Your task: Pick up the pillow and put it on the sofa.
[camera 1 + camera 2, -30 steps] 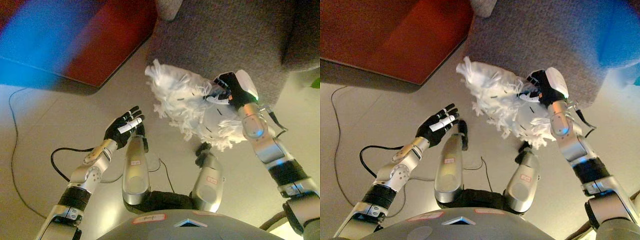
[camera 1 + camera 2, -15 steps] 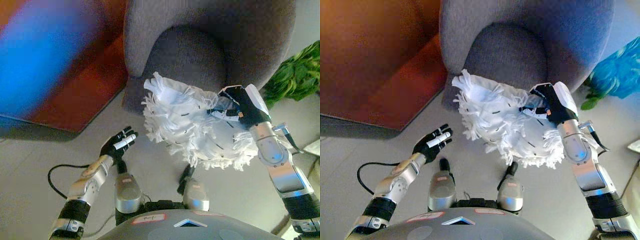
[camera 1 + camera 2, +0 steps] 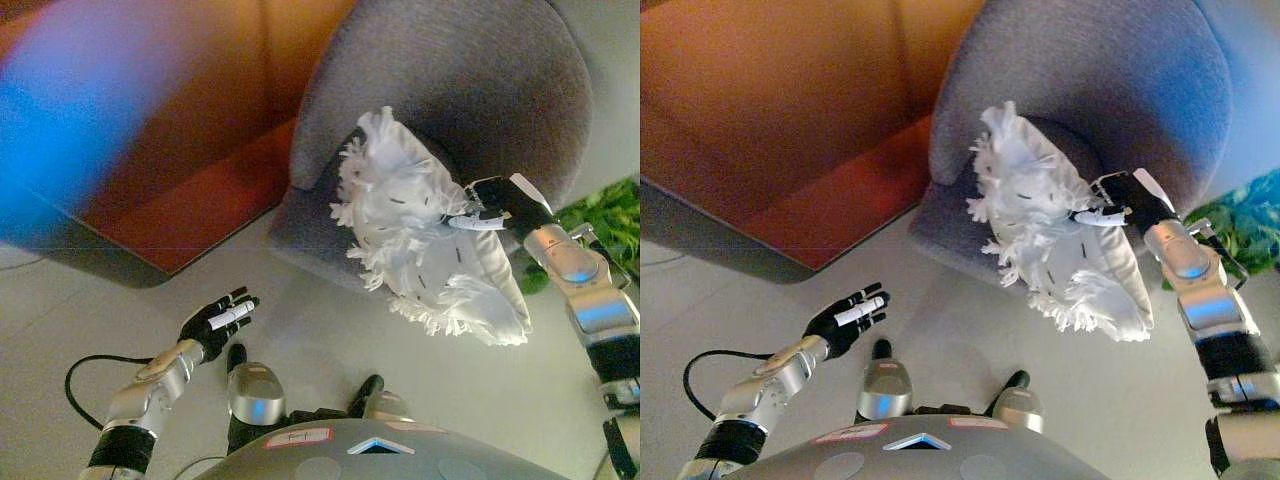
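Two head-mounted eyes, looking steeply down, both sharing sofa (image 3: 450,90) and floor (image 3: 300,320)

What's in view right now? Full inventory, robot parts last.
pillow: one, white with a shaggy fringe, held up over the front of the sofa seat, lower corner hanging past the seat edge
sofa: one, grey, round-backed, upper right of the view
wooden cabinet: one, reddish-brown, upper left, standing beside the sofa
plant: one, green leaves, right edge, beside the sofa
floor: pale tiles, across the lower view
right hand: one, dark, fingers pinching the pillow near its right side
left hand: one, dark with white covers, fingers spread, holding nothing, well above the floor at lower left
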Robot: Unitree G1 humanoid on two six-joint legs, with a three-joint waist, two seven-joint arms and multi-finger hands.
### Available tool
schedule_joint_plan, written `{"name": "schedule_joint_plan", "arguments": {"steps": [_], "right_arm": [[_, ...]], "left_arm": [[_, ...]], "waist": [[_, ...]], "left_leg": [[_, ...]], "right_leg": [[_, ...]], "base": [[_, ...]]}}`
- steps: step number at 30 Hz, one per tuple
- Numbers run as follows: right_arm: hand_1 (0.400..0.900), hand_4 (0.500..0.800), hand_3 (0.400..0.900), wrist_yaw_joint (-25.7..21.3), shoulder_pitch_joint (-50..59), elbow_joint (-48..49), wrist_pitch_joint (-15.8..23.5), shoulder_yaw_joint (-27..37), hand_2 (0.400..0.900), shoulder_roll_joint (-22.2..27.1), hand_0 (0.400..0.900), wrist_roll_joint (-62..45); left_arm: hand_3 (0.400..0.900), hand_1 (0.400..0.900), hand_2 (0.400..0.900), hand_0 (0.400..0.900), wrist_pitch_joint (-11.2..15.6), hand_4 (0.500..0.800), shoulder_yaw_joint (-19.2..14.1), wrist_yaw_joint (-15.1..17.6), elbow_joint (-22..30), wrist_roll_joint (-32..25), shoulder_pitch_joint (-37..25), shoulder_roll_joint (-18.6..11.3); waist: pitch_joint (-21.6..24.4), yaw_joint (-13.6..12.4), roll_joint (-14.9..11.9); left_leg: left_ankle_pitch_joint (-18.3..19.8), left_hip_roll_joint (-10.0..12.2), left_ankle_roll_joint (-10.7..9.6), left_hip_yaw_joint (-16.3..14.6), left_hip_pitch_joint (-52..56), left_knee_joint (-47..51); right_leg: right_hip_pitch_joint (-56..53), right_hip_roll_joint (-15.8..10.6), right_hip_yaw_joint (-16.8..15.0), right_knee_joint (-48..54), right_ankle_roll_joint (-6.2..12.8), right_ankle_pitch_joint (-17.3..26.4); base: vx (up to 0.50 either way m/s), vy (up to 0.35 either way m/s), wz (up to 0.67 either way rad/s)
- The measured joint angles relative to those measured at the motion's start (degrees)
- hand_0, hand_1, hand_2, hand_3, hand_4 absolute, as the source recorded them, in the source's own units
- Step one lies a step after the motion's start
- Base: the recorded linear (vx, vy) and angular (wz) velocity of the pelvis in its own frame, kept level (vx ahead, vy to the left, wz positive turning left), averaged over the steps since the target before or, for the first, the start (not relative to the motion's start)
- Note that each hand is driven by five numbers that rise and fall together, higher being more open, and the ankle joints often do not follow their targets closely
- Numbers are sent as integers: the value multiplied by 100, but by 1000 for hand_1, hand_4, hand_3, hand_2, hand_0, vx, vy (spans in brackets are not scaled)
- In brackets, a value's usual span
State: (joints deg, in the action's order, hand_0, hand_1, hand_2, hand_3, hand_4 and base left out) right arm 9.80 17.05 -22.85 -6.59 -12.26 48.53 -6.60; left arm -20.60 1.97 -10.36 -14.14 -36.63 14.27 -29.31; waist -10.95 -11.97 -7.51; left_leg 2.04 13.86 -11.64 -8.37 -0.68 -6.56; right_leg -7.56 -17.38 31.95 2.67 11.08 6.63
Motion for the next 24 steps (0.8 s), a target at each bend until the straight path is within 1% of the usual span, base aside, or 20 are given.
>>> {"name": "schedule_joint_plan", "arguments": {"steps": [2, 4, 5, 6, 7, 8, 9, 10, 11, 12, 13, 14, 15, 16, 17, 19, 20, 22, 24], "right_arm": [[400, 500, 400, -39, 650, -913, -49, -345, 400, 42, 400, -191], [400, 500, 400, -159, 1278, -1694, -101, -599, 400, 63, 400, -250], [400, 500, 400, -252, 1536, -1943, -159, -678, 400, 69, 400, -314], [400, 500, 400, -364, 1810, -2229, -202, -799, 400, 75, 400, -417], [400, 500, 400, -456, 2032, -2475, -234, -827, 400, 77, 400, -459], [400, 500, 400, -577, 2182, -2657, -281, -828, 400, 83, 400, -487], [400, 500, 400, -654, 2370, -2894, -344, -831, 400, 84, 400, -503], [796, 738, 796, -713, 2588, -3139, -487, -843, 796, 86, 796, -491], [900, 800, 900, -768, 2797, -3382, -662, -888, 900, 86, 900, -492], [900, 800, 900, -876, 3023, -3584, -896, -1014, 900, 86, 900, -491], [900, 800, 900, -1040, 3272, -3807, -1195, -1028, 900, 85, 900, -517], [900, 800, 900, -1295, 3511, -4019, -1466, -1016, 900, 85, 900, -563], [900, 800, 900, -1647, 3725, -4257, -1650, -970, 900, 83, 900, -641], [900, 800, 900, -2120, 3982, -4490, -1827, -953, 900, 85, 900, -792], [900, 800, 900, -2530, 4250, -4635, -1952, -895, 900, 92, 900, -884], [900, 800, 900, -3165, 4652, -4681, -1986, -869, 900, 92, 900, -926], [900, 800, 900, -3455, 4834, -4681, -1979, -872, 900, 93, 900, -958], [900, 800, 900, -3861, 5004, -4654, -1924, -880, 900, 92, 900, -1132], [900, 800, 900, -4138, 5028, -4509, -1874, -838, 900, 96, 900, -1222]], "left_arm": [[900, 900, 900, 900, -73, 800, -66, -84, 118, 0, 70, -194], [900, 900, 900, 900, -103, 800, -164, -165, 143, 1, 110, -324], [900, 900, 900, 900, -126, 800, -167, -182, 142, 1, 143, -418], [900, 900, 900, 900, -141, 800, -184, -226, 142, 1, 128, -492], [900, 900, 900, 900, -193, 800, -228, -279, 142, 1, 128, -539], [900, 900, 900, 900, -203, 800, -229, -320, 143, 2, 129, -592], [900, 900, 900, 900, -213, 800, -255, -393, 144, 2, 104, -633], [900, 900, 900, 900, -232, 800, -292, -429, 151, 1, 105, -656], [900, 900, 900, 900, -244, 800, -314, -457, 154, 1, 106, -694], [900, 900, 900, 900, -246, 800, -355, -458, 153, 2, 128, -699], [900, 900, 900, 900, -243, 800, -358, -465, 153, -3, 127, -710], [900, 900, 900, 900, -235, 800, -352, -477, 153, -7, 137, -731], [900, 900, 900, 900, -208, 800, -352, -503, 156, -29, 121, -776], [900, 900, 900, 900, -162, 800, -352, -520, 161, -53, 66, -841], [900, 900, 900, 900, -155, 800, -352, -517, 161, -104, -4, -882], [900, 900, 900, 900, -150, 800, -352, -516, 162, -203, -41, -945], [900, 900, 900, 900, -99, 800, -355, -509, 165, -203, -88, -948], [900, 900, 900, 900, -32, 800, -358, -469, 190, -253, -161, -956], [900, 900, 900, 900, -8, 800, -361, -407, 313, -265, -195, -956]], "waist": [[7, -208, -14], [7, -316, -26], [2, -423, -26], [-9, -431, -43], [-9, -503, -42], [-16, -637, -37], [-57, -711, -43], [-103, -807, -41], [-144, -884, -46], [-179, -916, -46], [-263, -1001, -29], [-354, -1079, 1], [-405, -1109, 5], [-464, -1175, 30], [-560, -1192, 82], [-721, -1195, 193], [-759, -1192, 248], [-783, -1225, 287], [-786, -1226, 280]], "left_leg": [[-32, 4, -14, 110, -26, 12], [-86, 19, -31, 251, -143, 26], [-131, 19, -39, 332, -229, 42], [-167, 43, -56, 385, -278, 57], [-196, 69, -76, 470, -362, 56], [-221, 104, -96, 528, -427, 66], [-237, 139, -117, 564, -454, 63], [-257, 173, -135, 611, -480, 76], [-269, 199, -150, 651, -506, 76], [-283, 204, -155, 697, -540, 77], [-290, 204, -154, 699, -544, 72], [-299, 206, -153, 713, -582, 57], [-306, 207, -157, 761, -692, 20], [-321, 220, -157, 812, -858, -33], [-341, 242, -153, 841, -993, -80], [-382, 263, -137, 827, -1167, -115], [-400, 264, -128, 840, -1242, -132], [-406, 279, -128, 827, -1267, -137], [-402, 312, -134, 817, -1233, -134]], "right_leg": [[-69, 36, 118, 45, 0, 0], [-63, 91, 197, 78, 1, 0], [-65, 114, 217, 134, 1, 0], [-56, 155, 270, 173, -1, 2], [-50, 209, 330, 201, -1, 3], [-31, 253, 345, 211, -2, 2], [-26, 298, 360, 220, -2, 2], [-28, 339, 388, 221, -3, 1], [-30, 374, 439, 222, -3, 1], [-32, 390, 473, 222, -3, 1], [-28, 390, 472, 223, -3, 1], [-16, 393, 471, 225, -4, 1], [52, 406, 484, 225, -4, 1], [169, 426, 483, 226, -14, 9], [278, 455, 477, 227, -68, 50], [460, 465, 450, 227, -149, 113], [528, 469, 453, 226, -182, 139], [565, 479, 447, 226, -194, 150], [545, 510, 455, 225, -214, 165]], "base": [[99, -127, 28], [74, -172, 26], [-7, -165, 25], [14, -208, 23], [43, -213, 19], [70, -246, 16], [71, -196, 6], [70, -167, 0], [47, -137, -6], [-32, -163, -1], [-140, -173, 3], [-254, -160, 4], [-275, -87, -4], [-243, -32, -9], [-185, 5, -12], [-134, -8, -19], [-77, -27, -23], [-19, -30, -28], [11, -12, -22]]}}
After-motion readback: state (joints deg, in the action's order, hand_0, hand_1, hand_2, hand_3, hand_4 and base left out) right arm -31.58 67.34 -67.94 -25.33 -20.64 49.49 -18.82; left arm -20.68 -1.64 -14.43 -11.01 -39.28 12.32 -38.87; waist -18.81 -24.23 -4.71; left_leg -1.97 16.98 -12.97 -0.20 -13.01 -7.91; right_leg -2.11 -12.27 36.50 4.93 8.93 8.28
